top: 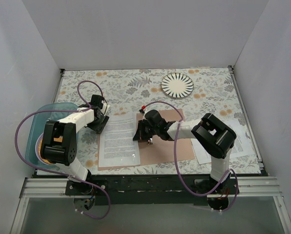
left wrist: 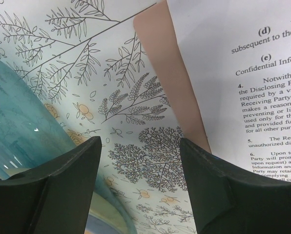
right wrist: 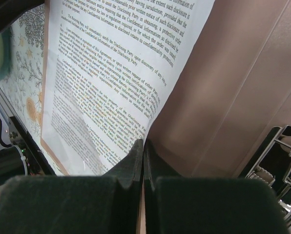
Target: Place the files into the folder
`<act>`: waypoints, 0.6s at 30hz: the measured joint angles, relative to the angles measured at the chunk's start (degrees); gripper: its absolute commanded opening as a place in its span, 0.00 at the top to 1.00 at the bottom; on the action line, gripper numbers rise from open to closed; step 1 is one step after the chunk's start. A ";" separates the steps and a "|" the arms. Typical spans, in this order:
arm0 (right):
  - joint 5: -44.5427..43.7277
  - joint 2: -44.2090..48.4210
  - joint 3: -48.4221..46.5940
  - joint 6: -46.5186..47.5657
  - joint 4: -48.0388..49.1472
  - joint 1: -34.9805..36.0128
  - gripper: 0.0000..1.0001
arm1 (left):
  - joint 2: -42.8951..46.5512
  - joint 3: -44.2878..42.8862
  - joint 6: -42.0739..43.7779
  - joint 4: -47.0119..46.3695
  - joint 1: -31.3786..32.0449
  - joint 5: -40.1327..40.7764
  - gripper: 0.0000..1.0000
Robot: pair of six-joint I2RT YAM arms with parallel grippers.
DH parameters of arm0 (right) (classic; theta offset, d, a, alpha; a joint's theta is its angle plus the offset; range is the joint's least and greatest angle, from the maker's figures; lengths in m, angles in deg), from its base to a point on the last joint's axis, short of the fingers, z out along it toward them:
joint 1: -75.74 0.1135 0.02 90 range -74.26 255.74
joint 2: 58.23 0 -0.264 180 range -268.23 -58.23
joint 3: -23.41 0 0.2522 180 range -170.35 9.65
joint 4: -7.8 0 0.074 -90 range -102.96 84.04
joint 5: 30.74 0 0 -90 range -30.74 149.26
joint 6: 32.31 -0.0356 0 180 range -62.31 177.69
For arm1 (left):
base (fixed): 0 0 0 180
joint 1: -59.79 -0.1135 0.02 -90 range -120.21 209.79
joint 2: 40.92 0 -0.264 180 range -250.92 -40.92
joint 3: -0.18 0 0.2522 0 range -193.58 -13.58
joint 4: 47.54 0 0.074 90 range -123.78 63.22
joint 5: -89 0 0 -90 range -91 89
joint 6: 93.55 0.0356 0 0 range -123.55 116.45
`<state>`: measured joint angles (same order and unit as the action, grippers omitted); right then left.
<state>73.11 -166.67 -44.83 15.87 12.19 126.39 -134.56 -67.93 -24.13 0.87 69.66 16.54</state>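
We list: first file (top: 118,139) on the left leaf of the open folder (top: 167,146), its edge pinched in the right gripper (right wrist: 143,146), left gripper (left wrist: 138,141) wide and empty, remaining files (top: 244,144) lying outside at right.

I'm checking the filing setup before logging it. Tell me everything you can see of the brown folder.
The folder is flat brown kraft card, lying open on the floral tablecloth near the arms. A silver metal fastener sits by the spine. A printed white sheet covers its left half, leaving a thin brown margin; the right half is mostly bare. The right gripper is shut on that sheet's inner edge above the spine. The open left gripper hovers beside its left edge.
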 measured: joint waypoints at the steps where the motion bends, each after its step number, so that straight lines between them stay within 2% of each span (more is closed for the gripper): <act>1: 0.00 0.00 0.00 -0.02 0.00 0.02 0.99 | 0.00 0.00 0.00 0.00 0.00 -0.04 0.35; 18: -0.20 -1.53 -1.62 -0.07 -0.02 0.85 0.99 | 0.00 -0.13 0.00 0.50 -0.04 -0.85 0.36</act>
<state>72.91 -168.20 -46.45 15.80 12.17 127.25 -134.56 -68.06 -24.13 1.38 69.62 15.68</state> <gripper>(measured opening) 0.023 0.650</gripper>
